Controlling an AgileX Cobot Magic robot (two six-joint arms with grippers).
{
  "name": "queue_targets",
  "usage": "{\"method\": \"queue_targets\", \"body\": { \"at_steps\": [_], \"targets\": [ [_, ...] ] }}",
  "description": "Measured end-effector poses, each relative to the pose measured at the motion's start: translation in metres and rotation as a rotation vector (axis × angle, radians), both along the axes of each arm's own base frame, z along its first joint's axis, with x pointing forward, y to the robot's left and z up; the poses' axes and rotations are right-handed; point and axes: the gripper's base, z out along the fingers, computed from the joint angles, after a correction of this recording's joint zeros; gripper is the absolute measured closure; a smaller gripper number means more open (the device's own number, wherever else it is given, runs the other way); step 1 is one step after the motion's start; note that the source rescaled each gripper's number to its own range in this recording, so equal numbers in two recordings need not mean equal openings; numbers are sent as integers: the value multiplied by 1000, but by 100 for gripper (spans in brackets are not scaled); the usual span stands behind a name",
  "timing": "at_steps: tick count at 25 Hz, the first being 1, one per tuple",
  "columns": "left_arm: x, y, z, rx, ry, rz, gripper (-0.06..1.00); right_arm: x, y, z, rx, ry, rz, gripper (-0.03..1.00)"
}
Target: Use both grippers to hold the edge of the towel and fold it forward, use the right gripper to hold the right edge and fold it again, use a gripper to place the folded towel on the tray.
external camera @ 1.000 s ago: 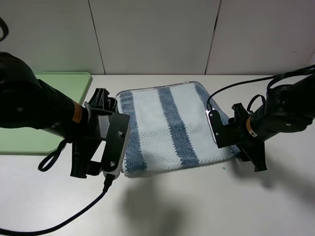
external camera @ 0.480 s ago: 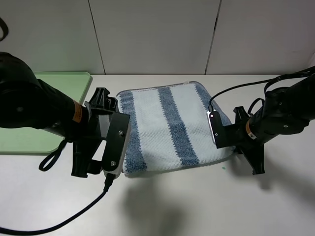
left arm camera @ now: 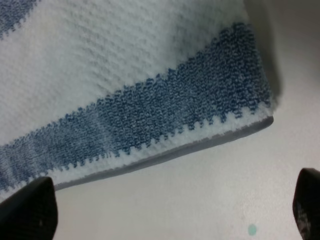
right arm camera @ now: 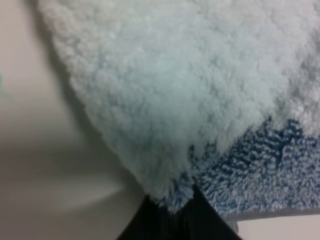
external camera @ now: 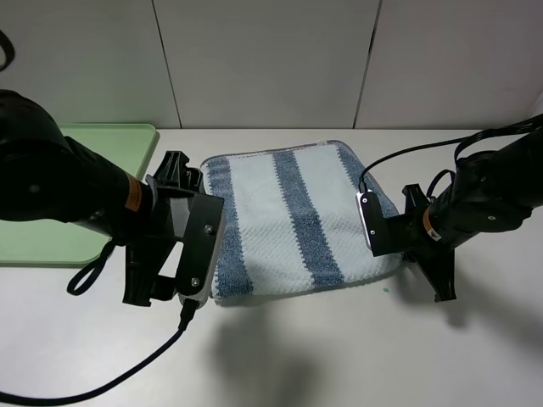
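A: Layout, largest first?

B: Plain white desk (external camera: 339,356), carrying all of it. At the far left corner, a large flat pale-green plastic tray (external camera: 102,144) with rounded corners and a low raised rim. In the middle of the desk, nearer the far edge, a soft waffle-textured towel (external camera: 288,220) in broad white and blue-grey stripes, lying flat and well apart from the tray.

A: And the grippers?

B: Black left gripper (external camera: 170,263) on a bulky matte-black arm, just beside the towel's left edge, spread wide and holding nothing. Black right gripper (external camera: 373,225) with a white finger plate, clamped tight on the towel's right edge. From its wrist view, fluffy cloth bunched right into the dark fingertips (right arm camera: 165,227).

A: Progress, then?

B: Judging by what look like doubled layers along the thin grey stitched hem (left arm camera: 165,155), forward fold probably done. Second fold only at the pinching stage, with the right edge gripped but not yet lifted or carried across. Placing on the tray not begun, so roughly halfway at a guess.

A: Any writing to read?

B: None legible. No brand or label visible on towel or tray, just an unreadable orange label on each gripper's wrist. Only a tiny teal speck (external camera: 384,291) on the desk, just off the towel's near right corner.
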Motion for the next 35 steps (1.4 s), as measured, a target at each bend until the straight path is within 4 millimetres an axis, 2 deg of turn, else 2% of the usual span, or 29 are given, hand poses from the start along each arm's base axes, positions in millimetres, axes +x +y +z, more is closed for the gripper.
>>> {"method": "queue_targets", "body": {
  "at_steps": [8, 17, 20, 28, 35],
  "targets": [
    [1, -2, -2, -22, 5, 24, 2, 0, 0, 0, -1, 0, 0, 97],
    [10, -13, -49, 19, 87, 35, 2, 0, 0, 0, 0, 1, -2, 97],
    [11, -16, -58, 9, 89, 28, 2, 0, 0, 0, 1, 1, -3, 97],
    [1, -34, -58, -40, 58, -47, 2, 0, 0, 0, 1, 1, -3, 97],
    [1, -38, -57, -70, 39, -63, 2, 0, 0, 0, 1, 1, -3, 97]
  ]
}}
